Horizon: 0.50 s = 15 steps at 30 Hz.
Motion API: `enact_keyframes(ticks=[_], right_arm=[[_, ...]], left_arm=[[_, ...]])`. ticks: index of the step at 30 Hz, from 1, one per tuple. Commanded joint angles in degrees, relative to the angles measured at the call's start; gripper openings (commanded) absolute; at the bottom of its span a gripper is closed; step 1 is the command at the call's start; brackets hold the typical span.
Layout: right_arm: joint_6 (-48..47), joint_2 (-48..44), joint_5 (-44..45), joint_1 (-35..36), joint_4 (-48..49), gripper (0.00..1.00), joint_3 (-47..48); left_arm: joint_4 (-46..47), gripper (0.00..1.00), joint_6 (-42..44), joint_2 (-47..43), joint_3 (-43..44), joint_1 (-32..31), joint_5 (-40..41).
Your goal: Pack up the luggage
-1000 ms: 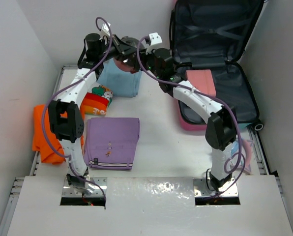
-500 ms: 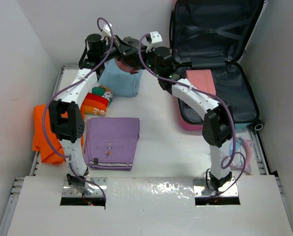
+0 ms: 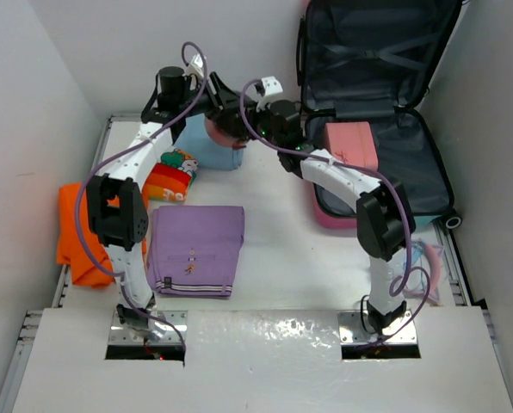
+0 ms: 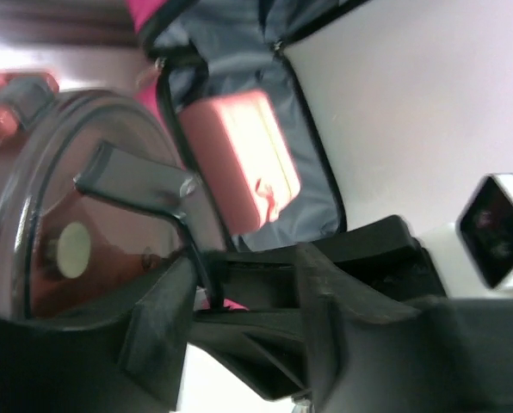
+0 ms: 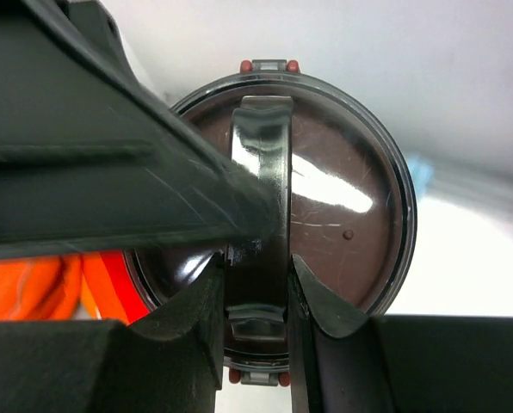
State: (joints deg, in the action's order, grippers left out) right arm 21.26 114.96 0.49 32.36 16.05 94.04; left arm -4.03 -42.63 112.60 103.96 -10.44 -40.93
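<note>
Evidently handing over left of the luggage (image 3: 411,168): opening the jaws of the left gripper (image 4: 244,297) to let go of the one round container (image 5: 347,215), pinching its single lid handle (image 5: 258,163) in the clenched right gripper (image 5: 256,280), presumably for carrying into that one open luggage, beside its one pink box (image 3: 353,144).

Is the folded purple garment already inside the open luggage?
No, the purple garment lies flat on the table, outside the luggage.
</note>
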Motion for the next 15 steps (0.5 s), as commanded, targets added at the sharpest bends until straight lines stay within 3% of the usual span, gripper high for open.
enact_keyframes(ticks=[1,3,6,9,15], right_arm=[[3.5,-5.5,-1.1,-0.3,6.2,0.00,-5.5],[4.6,-6.2,-0.8,-0.3,7.7,0.00,-10.4],[5.0,-8.3,1.1,-0.3,8.6,0.00,-14.6],[3.6,-8.9,2.1,-0.3,7.7,0.00,-15.5],[2.4,-10.4,2.5,-1.4,7.0,0.00,-15.8]], left_arm=[[-1.0,0.47,5.5,-4.5,-1.5,-0.3,-0.4],[-4.0,0.50,7.1,-4.5,-2.1,-0.3,0.5],[-8.7,0.69,11.4,-4.3,-0.8,-0.2,1.9],[-15.1,0.80,16.8,-4.0,3.0,-0.3,3.6],[-25.3,0.86,26.1,-3.5,10.0,0.9,11.2]])
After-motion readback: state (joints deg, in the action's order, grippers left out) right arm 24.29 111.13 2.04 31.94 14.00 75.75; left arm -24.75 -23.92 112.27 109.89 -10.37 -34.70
